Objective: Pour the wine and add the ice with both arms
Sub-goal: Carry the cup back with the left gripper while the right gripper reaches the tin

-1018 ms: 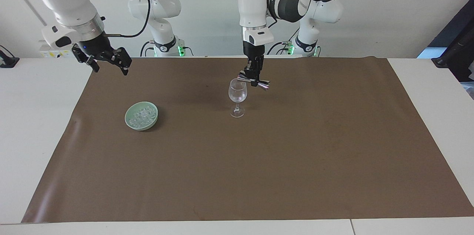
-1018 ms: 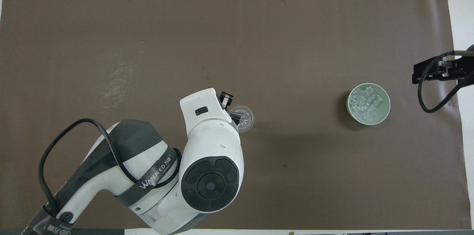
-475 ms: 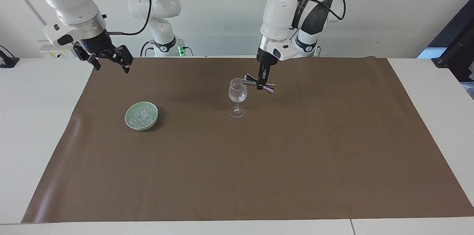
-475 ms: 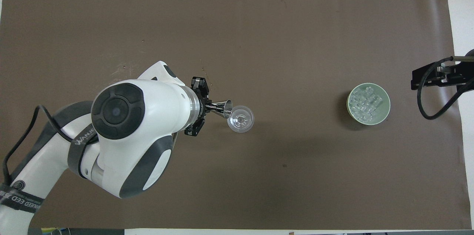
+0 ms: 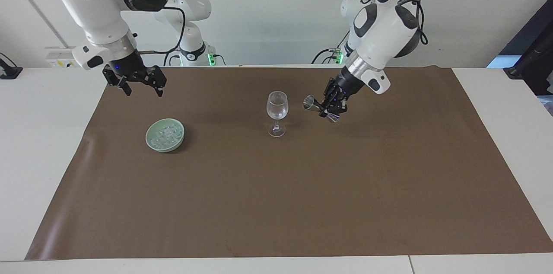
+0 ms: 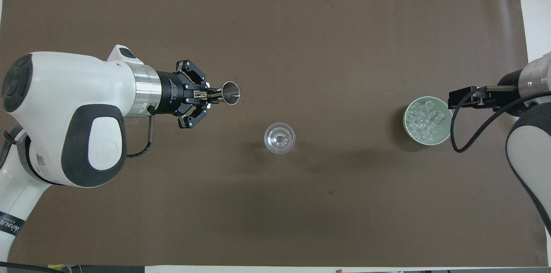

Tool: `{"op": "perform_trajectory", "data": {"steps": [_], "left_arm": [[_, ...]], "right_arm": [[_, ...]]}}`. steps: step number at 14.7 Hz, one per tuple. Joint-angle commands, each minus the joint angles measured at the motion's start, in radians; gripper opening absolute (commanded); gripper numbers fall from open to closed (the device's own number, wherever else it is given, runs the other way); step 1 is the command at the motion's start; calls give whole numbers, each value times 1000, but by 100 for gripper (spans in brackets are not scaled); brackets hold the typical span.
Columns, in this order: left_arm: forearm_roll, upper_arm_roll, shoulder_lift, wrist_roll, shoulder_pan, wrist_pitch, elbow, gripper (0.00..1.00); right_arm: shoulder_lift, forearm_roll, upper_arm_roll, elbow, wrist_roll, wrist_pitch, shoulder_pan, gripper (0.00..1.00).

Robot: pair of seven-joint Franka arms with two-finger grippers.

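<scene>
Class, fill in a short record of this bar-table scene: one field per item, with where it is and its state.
surface: brown mat on a white table
wine glass: upright mid-mat, a little clear liquid in the bowl
bowl: green, toward the right arm's end
ice: heap of clear cubes in the bowl
jigger: metal, tipped on its side, in the air beside the glass
left pincer: shut on the jigger
right pincer: open, empty, above the mat near the bowl
</scene>
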Motion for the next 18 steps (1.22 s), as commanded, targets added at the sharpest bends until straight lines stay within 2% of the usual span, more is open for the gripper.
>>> {"op": "perform_trajectory", "data": {"steps": [1,3,5,8,10,15,17,18], "left_arm": [[-160,-10,-5,113,123,-4,-37,0],[-271,-10,0,220,184,-6,-71,0],[-317,-10,9,279,256,-10,-83,0],[-392,-10,73,379,388,-30,-77,0],[-429,-10,93,406,415,-46,-83,0],[-662,-10,112,619,566,-41,-203,0],[-809,-10,110,753,612,-46,-287,0],[-867,-10,110,812,625,-47,-318,0]], "right_arm": [[9,17,2,-120,-46,90,-14,100],[34,17,2,-178,-74,166,-33,100],[59,17,2,-224,-91,272,-37,100],[92,17,2,-232,-88,299,-30,100],[106,17,2,-252,-91,355,-33,100],[125,15,2,-309,-98,440,-33,95],[125,15,2,-313,-130,438,-36,78],[122,15,2,-327,-132,444,-37,76]]}}
